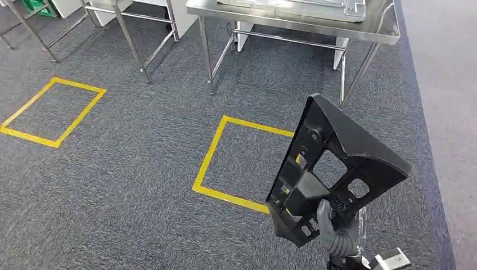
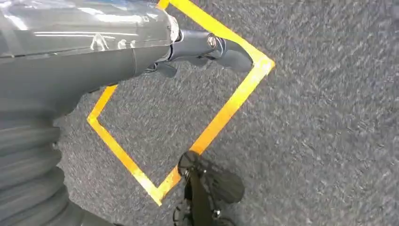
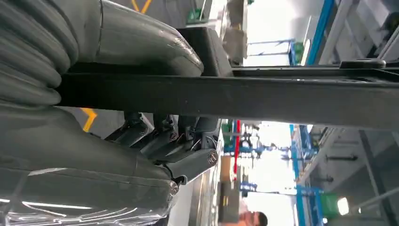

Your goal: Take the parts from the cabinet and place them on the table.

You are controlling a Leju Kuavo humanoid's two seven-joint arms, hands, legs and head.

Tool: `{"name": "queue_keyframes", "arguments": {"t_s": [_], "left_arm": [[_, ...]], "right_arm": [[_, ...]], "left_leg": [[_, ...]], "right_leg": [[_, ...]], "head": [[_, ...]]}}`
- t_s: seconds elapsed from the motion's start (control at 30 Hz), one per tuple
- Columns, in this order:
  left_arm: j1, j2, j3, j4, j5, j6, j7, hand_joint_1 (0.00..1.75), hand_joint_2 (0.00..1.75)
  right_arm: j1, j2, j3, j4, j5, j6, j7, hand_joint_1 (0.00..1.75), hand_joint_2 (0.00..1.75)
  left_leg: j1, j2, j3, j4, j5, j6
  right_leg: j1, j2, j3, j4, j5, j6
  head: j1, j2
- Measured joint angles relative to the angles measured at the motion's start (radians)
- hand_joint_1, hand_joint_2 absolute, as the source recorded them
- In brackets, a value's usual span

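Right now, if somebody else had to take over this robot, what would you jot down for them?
Right hand: holds the black plastic part by its lower end, raised above the carpet.
Left hand: holds nothing, hanging over the carpet near yellow floor tape.
Steel table: ahead, beyond the yellow tape square; a pale tray-like thing lies on it.
Done: one part is in hand.
Left: reach the table, set the part down on it. Any further parts in the cabinet cannot be told from here.
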Motion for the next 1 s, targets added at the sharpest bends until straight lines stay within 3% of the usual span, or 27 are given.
{"name": "queue_keyframes", "arguments": {"t_s": [0.03,0.07,0.1,0.13,0.17,0.2,0.23,0.27,0.3,0.33,0.37,0.4,0.47,0.5,0.53,0.57,0.6,0.63,0.67,0.7,0.73,0.8,0.83,0.87,0.97,1.0], "left_arm": [[0.0,0.001,0.0,0.0,-0.002,-0.004,0.0,0.0,1.75],[0.001,0.001,0.0,0.0,-0.008,-0.007,0.0,0.0,1.75],[0.004,0.001,0.0,0.0,-0.009,-0.012,0.0,0.0,1.75],[0.006,0.001,0.0,0.0,-0.01,-0.015,0.001,0.0,1.75],[0.007,0.001,0.0,0.0,-0.012,-0.021,0.003,0.0,1.75],[0.006,0.001,0.0,0.0,-0.013,-0.022,0.005,0.0,1.75],[0.006,0.001,0.0,0.0,-0.013,-0.023,0.006,0.0,1.75],[0.005,0.001,0.0,0.0,-0.015,-0.023,0.008,0.0,1.75],[0.003,0.001,0.0,0.0,-0.016,-0.024,0.009,0.0,1.75],[0.002,0.002,0.0,0.0,-0.016,-0.024,0.009,0.0,1.75],[0.002,0.005,0.0,0.0,-0.016,-0.024,0.009,0.0,1.75],[0.0,0.006,0.0,0.0,-0.016,-0.025,0.009,0.0,1.75],[-0.008,0.006,0.0,0.0,-0.012,-0.035,0.008,0.0,1.75],[-0.011,0.007,0.0,0.0,-0.012,-0.039,0.006,0.0,1.75],[-0.01,0.008,0.0,0.0,-0.013,-0.04,0.005,0.0,1.75],[-0.009,0.007,0.0,0.0,-0.015,-0.041,0.003,0.0,1.75],[-0.006,0.007,0.0,0.0,-0.019,-0.042,0.004,0.0,1.75],[-0.003,0.008,0.0,0.0,-0.023,-0.044,0.006,0.0,1.75],[0.0,0.01,0.0,0.0,-0.028,-0.048,0.008,0.0,1.75],[0.001,0.01,0.0,0.0,-0.032,-0.052,0.008,0.0,1.75],[0.001,0.01,0.0,0.0,-0.036,-0.056,0.008,0.0,1.75],[0.0,0.01,0.0,0.0,-0.04,-0.059,0.007,0.0,1.75],[0.001,0.011,0.0,0.0,-0.04,-0.06,0.007,0.0,1.75],[0.001,0.012,0.0,0.0,-0.04,-0.06,0.008,0.0,1.75],[-0.002,0.012,0.0,0.0,-0.035,-0.06,0.01,0.0,1.75],[-0.003,0.012,0.0,0.0,-0.033,-0.059,0.011,0.0,1.75]], "right_arm": [[0.004,0.0,-0.005,-0.006,0.003,-0.004,-0.002,1.75,1.75],[0.003,0.0,-0.007,-0.008,0.008,-0.008,-0.001,1.75,1.75],[0.005,0.0,-0.007,-0.01,0.013,-0.012,0.0,1.75,1.75],[0.012,0.0,-0.007,-0.01,0.016,-0.014,0.0,1.75,1.75],[0.022,0.0,-0.007,-0.011,0.017,-0.016,0.0,1.75,1.75],[0.029,0.0,-0.007,-0.011,0.019,-0.019,0.0,1.75,1.75],[0.034,0.0,-0.007,-0.011,0.019,-0.022,0.0,1.75,1.75],[0.035,0.0,-0.007,-0.011,0.02,-0.029,0.0,1.75,1.75],[0.035,0.0,-0.007,-0.012,0.021,-0.033,0.0,1.75,1.75],[0.033,0.0,-0.007,-0.011,0.024,-0.036,0.0,1.75,1.75],[0.035,0.0,-0.006,-0.011,0.028,-0.038,0.0,1.75,1.75],[0.034,0.0,-0.005,-0.011,0.032,-0.044,0.0,1.75,1.75],[0.036,0.0,-0.005,-0.009,0.063,-0.1,0.002,1.75,1.75],[0.037,0.0,-0.005,-0.008,0.084,-0.144,0.011,1.75,1.75],[0.036,0.0,-0.004,-0.006,0.093,-0.172,0.019,1.75,1.75],[0.029,0.0,-0.002,-0.002,0.1,-0.208,0.029,1.75,1.75],[0.02,0.0,0.002,0.004,0.103,-0.242,0.036,1.75,1.75],[0.011,0.0,0.004,0.008,0.104,-0.263,0.042,1.75,1.75],[0.002,0.0,0.006,0.012,0.107,-0.282,0.049,1.75,1.75],[-0.004,0.0,0.008,0.015,0.111,-0.294,0.056,1.75,1.75],[-0.009,-0.002,0.011,0.018,0.118,-0.308,0.063,1.75,1.75],[-0.018,-0.01,0.015,0.019,0.132,-0.32,0.073,1.75,1.75],[-0.024,-0.013,0.017,0.021,0.137,-0.322,0.076,1.75,1.75],[-0.035,-0.016,0.019,0.024,0.141,-0.325,0.08,1.75,1.75],[-0.066,-0.035,0.022,0.037,0.147,-0.337,0.093,1.75,1.75],[-0.077,-0.043,0.022,0.041,0.15,-0.338,0.094,1.75,1.75]], "left_leg": [[-0.004,0.012,0.004,-0.01,0.004,0.006],[-0.006,0.03,0.005,-0.012,0.005,0.01],[-0.007,0.049,0.004,-0.01,0.004,0.011],[-0.009,0.068,0.004,-0.008,0.001,0.012],[-0.009,0.084,0.004,-0.005,-0.002,0.01],[-0.009,0.099,0.005,-0.003,-0.006,0.008],[-0.008,0.111,0.006,-0.001,-0.01,0.006],[-0.007,0.125,0.009,0.003,-0.015,0.001],[-0.007,0.138,0.013,0.009,-0.022,-0.004],[-0.009,0.149,0.017,0.015,-0.028,-0.012],[-0.015,0.154,0.014,0.019,-0.037,-0.02],[-0.013,0.161,0.019,0.018,-0.038,-0.025],[-0.012,0.179,0.028,0.012,-0.044,-0.038],[-0.007,0.171,0.031,0.017,-0.05,-0.047],[-0.004,0.119,0.026,0.038,-0.063,-0.052],[-0.003,0.081,-0.001,0.091,-0.1,-0.052],[-0.003,0.064,-0.047,0.182,-0.149,-0.053],[-0.003,0.059,-0.092,0.268,-0.184,-0.054],[-0.003,0.058,-0.132,0.338,-0.201,-0.054],[-0.003,0.058,-0.15,0.357,-0.188,-0.053],[-0.003,0.058,-0.142,0.32,-0.146,-0.05],[-0.003,0.058,-0.072,0.143,-0.033,-0.041],[-0.003,0.055,-0.046,0.073,0.001,-0.035],[-0.011,0.051,-0.04,0.055,-0.018,-0.029],[-0.011,0.053,-0.04,0.04,-0.022,-0.008],[-0.009,0.051,-0.024,0.036,-0.021,-0.002]], "right_leg": [[0.012,-0.074,-0.015,0.026,-0.026,0.001],[0.01,-0.116,-0.045,0.083,-0.065,0.004],[0.007,-0.137,-0.082,0.161,-0.104,0.009],[0.002,-0.143,-0.12,0.242,-0.135,0.014],[-0.001,-0.145,-0.141,0.286,-0.142,0.019],[-0.005,-0.148,-0.137,0.279,-0.125,0.024],[-0.009,-0.153,-0.112,0.233,-0.094,0.027],[-0.012,-0.163,-0.062,0.145,-0.051,0.03],[-0.013,-0.192,0.003,0.037,-0.011,0.03],[-0.009,-0.231,0.022,0.002,-0.025,0.02],[-0.006,-0.239,0.024,-0.005,-0.017,0.017],[-0.002,-0.221,0.021,0.005,-0.021,0.008],[0.002,-0.204,0.018,0.004,-0.027,-0.004],[-0.01,-0.193,0.024,-0.006,-0.022,-0.014],[-0.01,-0.189,0.026,-0.009,-0.023,-0.018],[-0.009,-0.185,0.027,-0.009,-0.024,-0.026],[-0.007,-0.178,0.027,-0.008,-0.026,-0.029],[-0.005,-0.169,0.028,-0.008,-0.028,-0.031],[-0.002,-0.16,0.029,-0.007,-0.029,-0.033],[-0.001,-0.152,0.033,-0.007,-0.032,-0.034],[-0.001,-0.145,0.039,-0.006,-0.037,-0.032],[-0.001,-0.136,0.059,-0.004,-0.049,-0.026],[-0.001,-0.134,0.061,-0.005,-0.055,-0.022],[0.005,-0.131,0.063,-0.001,-0.059,-0.016],[0.004,-0.126,0.064,0.001,-0.05,0.007],[0.002,-0.126,0.066,0.005,-0.053,0.011]], "head": [[0.002,0.0],[0.003,0.0],[0.003,0.0],[0.003,0.0],[0.003,0.0],[0.003,0.0],[0.003,0.0],[0.003,0.0],[0.003,0.0],[0.003,0.0],[0.003,0.0],[0.001,0.0],[0.002,0.0],[0.002,0.0],[0.002,0.0],[0.002,0.0],[0.002,0.0],[0.002,0.0],[0.002,0.0],[0.002,0.0],[0.002,0.0],[0.002,0.0],[0.002,0.0],[0.002,0.0],[0.003,0.0],[0.002,0.0]]}}
